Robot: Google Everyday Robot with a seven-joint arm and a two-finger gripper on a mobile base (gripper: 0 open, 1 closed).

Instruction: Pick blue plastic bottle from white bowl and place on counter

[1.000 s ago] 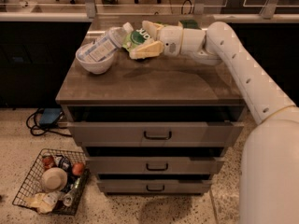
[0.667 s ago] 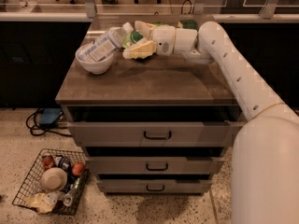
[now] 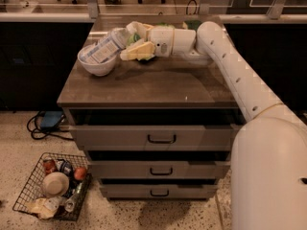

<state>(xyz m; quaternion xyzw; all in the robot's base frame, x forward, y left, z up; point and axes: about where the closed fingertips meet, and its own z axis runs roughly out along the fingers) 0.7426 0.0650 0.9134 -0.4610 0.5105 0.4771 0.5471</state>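
While the hand [image 3: 131, 40] sits beside the bottle [image 3: 102, 50], its pale-blue label is unreadable.

Dim warm light fr above, soft glare on counter [image 3: 158, 87], gripper [image 3: 134, 41] over its back-left lit pale

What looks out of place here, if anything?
The bottle lies slanted in the white bowl on the counter, far too long for it. Its capped end sticks out over the rim beside the robot's tool. A wire basket of clutter sits on the floor below.
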